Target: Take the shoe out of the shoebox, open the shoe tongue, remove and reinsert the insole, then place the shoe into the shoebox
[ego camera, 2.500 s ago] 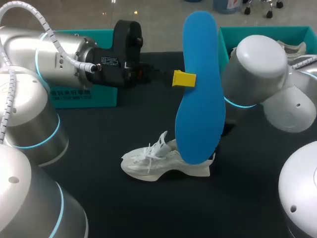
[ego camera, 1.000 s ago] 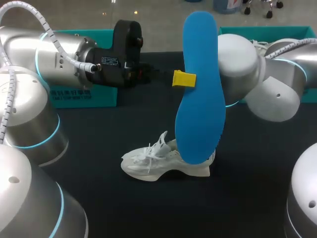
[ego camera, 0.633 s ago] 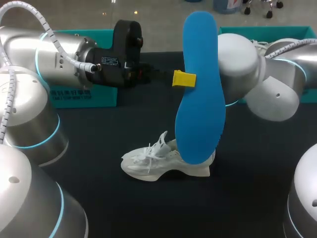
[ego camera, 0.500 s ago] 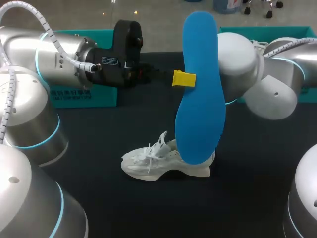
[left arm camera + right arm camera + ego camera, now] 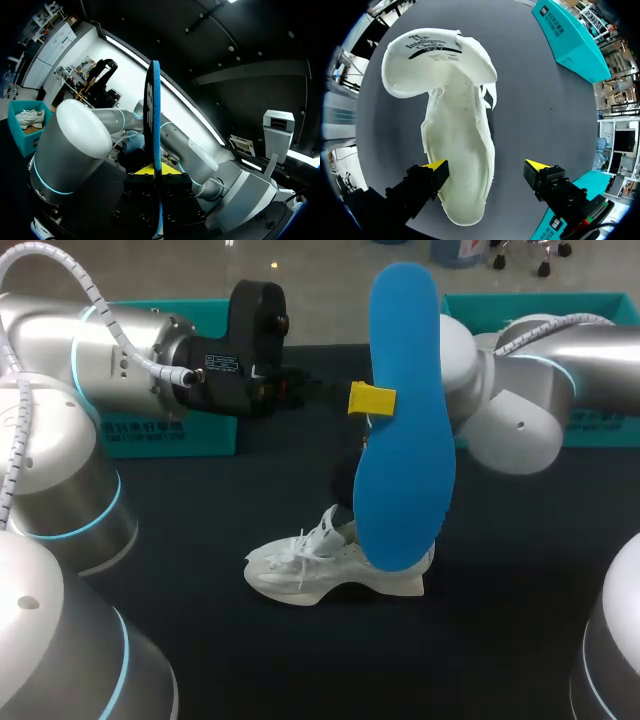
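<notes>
The left hand (image 5: 372,400) is pressed onto the blue insole (image 5: 400,420), pinching it at one long edge and holding it upright above the desk (image 5: 200,540), with its lower end just in front of the heel of the white shoe (image 5: 335,565). In the left wrist view the insole (image 5: 152,125) shows edge-on, clamped between the yellow tips of that hand (image 5: 156,172). The shoe stands on its sole on the dark desk, out of both teal shoeboxes, one at the back left (image 5: 190,430) and one at the back right (image 5: 520,305). The right hand (image 5: 486,165) hangs over the shoe (image 5: 457,130) with its fingers spread wide to either side of the heel end; the tongue is folded forward and the shoe's inside lies open.
</notes>
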Robot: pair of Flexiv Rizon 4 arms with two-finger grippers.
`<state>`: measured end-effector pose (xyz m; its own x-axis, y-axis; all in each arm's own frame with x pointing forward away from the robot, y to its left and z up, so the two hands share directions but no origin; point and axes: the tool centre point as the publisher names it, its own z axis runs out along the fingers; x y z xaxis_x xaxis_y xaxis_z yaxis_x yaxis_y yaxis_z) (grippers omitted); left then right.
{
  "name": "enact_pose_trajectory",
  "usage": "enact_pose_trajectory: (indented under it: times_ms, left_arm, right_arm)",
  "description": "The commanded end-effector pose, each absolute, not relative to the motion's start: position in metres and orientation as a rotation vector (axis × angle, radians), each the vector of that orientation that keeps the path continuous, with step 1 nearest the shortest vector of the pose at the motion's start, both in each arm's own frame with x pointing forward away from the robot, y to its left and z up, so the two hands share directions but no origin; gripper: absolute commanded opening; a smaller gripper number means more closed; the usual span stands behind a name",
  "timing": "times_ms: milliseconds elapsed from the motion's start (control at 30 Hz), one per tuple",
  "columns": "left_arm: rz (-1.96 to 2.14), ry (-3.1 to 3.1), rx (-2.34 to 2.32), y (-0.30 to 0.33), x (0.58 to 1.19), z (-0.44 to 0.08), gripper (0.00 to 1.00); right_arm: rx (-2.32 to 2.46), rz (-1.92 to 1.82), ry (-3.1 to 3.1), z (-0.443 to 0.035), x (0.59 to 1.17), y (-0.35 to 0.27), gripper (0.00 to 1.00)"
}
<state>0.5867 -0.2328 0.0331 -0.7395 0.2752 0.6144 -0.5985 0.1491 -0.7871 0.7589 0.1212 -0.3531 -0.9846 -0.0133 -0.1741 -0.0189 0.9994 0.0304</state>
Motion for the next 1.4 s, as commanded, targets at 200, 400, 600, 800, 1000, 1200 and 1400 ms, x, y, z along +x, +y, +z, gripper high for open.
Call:
enact_pose_trajectory:
  times_ms: [200,400,600,800,1000,1200,1400]
  left_arm:
    - [1.671,-1.760,0.311,-0.234,0.586,0.032,0.00]
    - [1.671,-1.760,0.311,-0.234,0.586,0.032,0.00]
    - [1.671,-1.760,0.311,-0.234,0.586,0.032,0.00]
    - [1.671,-1.760,0.311,-0.234,0.586,0.032,0.00]
    - [1.671,-1.760,0.311,-0.234,0.586,0.032,0.00]
    - [1.671,-1.760,0.311,-0.234,0.586,0.032,0.00]
    - [1.671,-1.760,0.311,-0.234,0.586,0.032,0.00]
  right_arm:
    - [-0.037,0.030,2.984,-0.372,0.772,0.136,1.00]
    - [-0.026,0.035,2.991,-0.373,0.773,0.134,1.00]
    - [-0.029,0.043,3.004,-0.375,0.771,0.137,0.33]
    - [-0.036,0.069,3.028,-0.384,0.764,0.138,0.00]
    - [-0.030,0.102,3.054,-0.389,0.760,0.137,0.00]
    - [-0.030,0.102,3.054,-0.389,0.760,0.137,0.00]
    - [0.005,0.095,3.065,-0.391,0.758,0.137,0.00]
